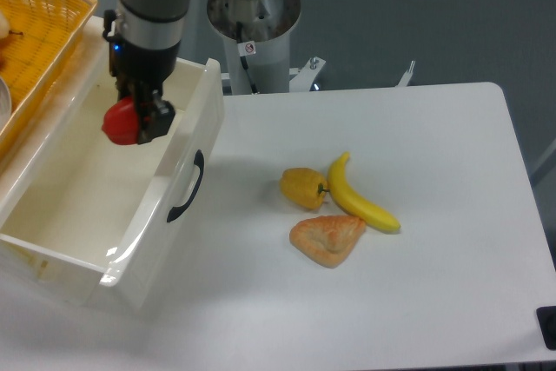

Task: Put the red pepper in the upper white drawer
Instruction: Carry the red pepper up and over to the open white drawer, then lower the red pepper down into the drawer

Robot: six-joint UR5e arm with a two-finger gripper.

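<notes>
- Fingers of the gripper are closed tight on the red pepper.
- Left of it sits the yellow basket, up on top.
- Red pepper hangs over the inside of the white drawer, near its back end, not touching the floor.
- My guess: this is the drop-off step. Next the fingers need to open and let go.
- On the table to the right lie a yellow pepper, a pastry and a banana.

White table, grey-blue wall behind
</notes>
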